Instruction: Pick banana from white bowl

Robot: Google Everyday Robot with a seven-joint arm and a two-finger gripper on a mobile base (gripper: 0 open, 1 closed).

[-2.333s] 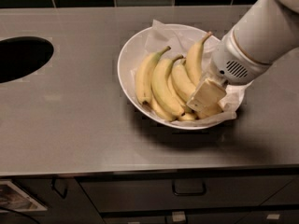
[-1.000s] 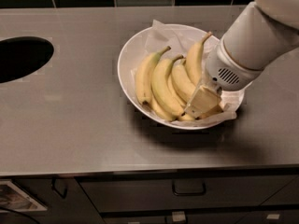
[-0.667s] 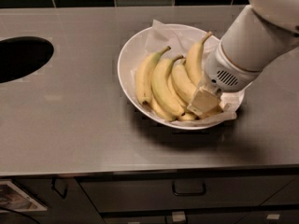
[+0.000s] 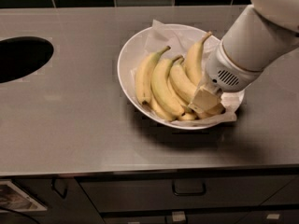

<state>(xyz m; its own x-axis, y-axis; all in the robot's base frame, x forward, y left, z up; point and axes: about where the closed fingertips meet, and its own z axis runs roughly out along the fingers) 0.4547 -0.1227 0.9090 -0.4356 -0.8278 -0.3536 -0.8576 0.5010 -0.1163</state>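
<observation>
On the grey surface [image 4: 74, 115], right of the middle: the white bowl [image 4: 125, 59], lined with crumpled white paper [image 4: 161, 34]. Holds a few yellow bananas [image 4: 161, 85] side by side, stems pointing up and away. Down in the right side of the bowl, the gripper [image 4: 202, 101] on the white arm [image 4: 252, 45], touching the bananas there. The jaws have just closed; cannot tell whether anything is in them. Far left, a dark round hole [image 4: 21, 57] in the surface.
</observation>
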